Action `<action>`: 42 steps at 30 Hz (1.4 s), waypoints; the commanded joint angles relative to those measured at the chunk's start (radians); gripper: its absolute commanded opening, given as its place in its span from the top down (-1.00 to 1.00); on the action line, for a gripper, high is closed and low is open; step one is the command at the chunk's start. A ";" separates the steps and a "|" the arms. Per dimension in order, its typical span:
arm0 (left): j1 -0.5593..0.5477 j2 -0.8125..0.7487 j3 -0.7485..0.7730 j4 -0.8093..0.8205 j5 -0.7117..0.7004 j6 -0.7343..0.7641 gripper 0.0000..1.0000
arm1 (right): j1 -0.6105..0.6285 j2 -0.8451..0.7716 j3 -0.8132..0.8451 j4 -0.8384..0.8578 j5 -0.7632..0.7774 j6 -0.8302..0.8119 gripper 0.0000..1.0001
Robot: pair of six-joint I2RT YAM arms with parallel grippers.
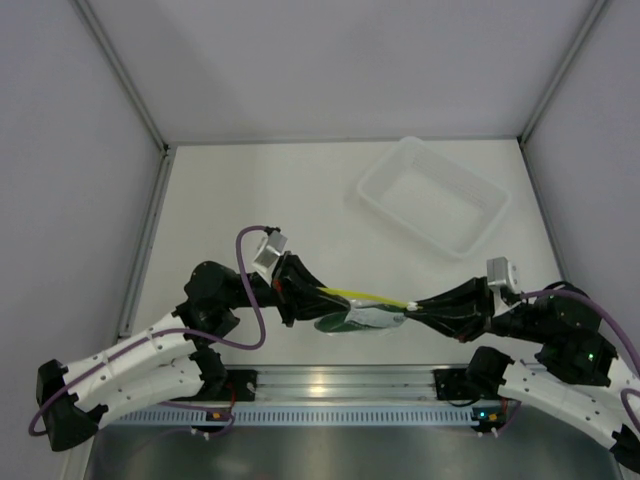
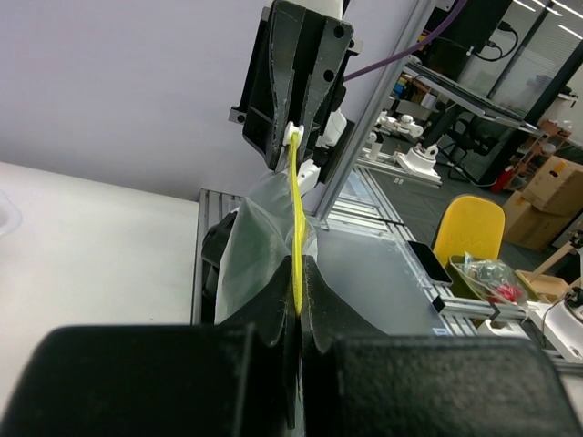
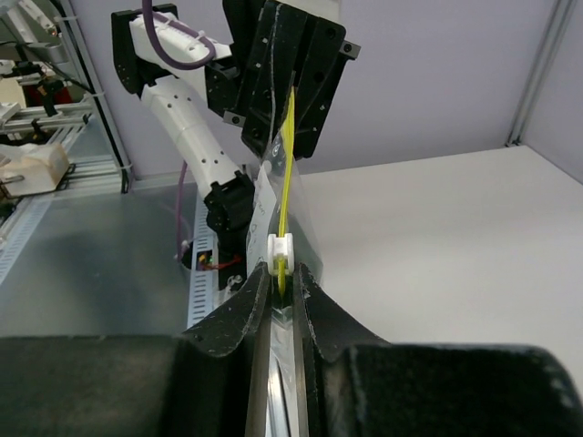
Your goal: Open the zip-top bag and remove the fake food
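The zip-top bag [image 1: 372,318] hangs stretched between my two grippers above the table's near edge, its yellow-green zip strip [image 1: 362,295] taut on top. The dark green fake food [image 1: 338,322] lies inside its lower left part. My left gripper [image 1: 300,293] is shut on the bag's left end; in the left wrist view the strip [image 2: 297,218] runs out from between the jaws [image 2: 301,296]. My right gripper [image 1: 425,305] is shut on the bag's right end, just behind the white slider [image 3: 281,249]. The fake food is hidden in the right wrist view.
A rigid clear rectangular bin [image 1: 433,195] stands at the back right of the table. White enclosure walls rise on three sides. The metal rail [image 1: 330,385] with both arm bases runs along the near edge, right below the bag.
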 commanded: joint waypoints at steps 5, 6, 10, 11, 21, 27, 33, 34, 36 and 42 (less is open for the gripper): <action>-0.004 -0.030 -0.006 0.086 -0.061 0.006 1.00 | 0.016 -0.020 0.029 0.041 -0.031 -0.010 0.82; -0.004 -0.032 -0.006 0.086 -0.069 0.006 1.00 | 0.016 -0.023 0.029 0.041 -0.031 -0.009 0.82; -0.004 -0.029 -0.006 0.086 -0.081 0.006 1.00 | 0.016 -0.033 0.028 0.035 -0.017 -0.009 0.71; -0.004 -0.029 -0.008 0.086 -0.084 0.003 1.00 | 0.016 -0.035 0.026 0.037 -0.015 -0.009 0.70; -0.004 -0.029 -0.008 0.086 -0.086 0.003 1.00 | 0.016 -0.038 0.034 0.024 -0.002 -0.003 0.86; -0.004 0.004 0.003 0.086 -0.054 -0.005 1.00 | 0.016 -0.021 0.044 0.040 -0.002 0.008 0.85; -0.003 0.016 -0.005 0.084 -0.066 0.035 -0.07 | 0.017 -0.001 0.060 0.023 0.066 0.011 1.00; -0.004 0.007 -0.011 0.051 -0.110 0.049 -0.65 | 0.016 0.003 0.073 0.014 0.080 0.011 1.00; -0.003 -0.012 0.006 -0.026 -0.164 0.121 -0.96 | 0.017 0.028 0.090 -0.031 0.116 0.000 1.00; -0.003 -0.073 0.082 -0.252 -0.297 0.279 -0.96 | 0.017 0.112 0.149 -0.130 0.175 -0.024 1.00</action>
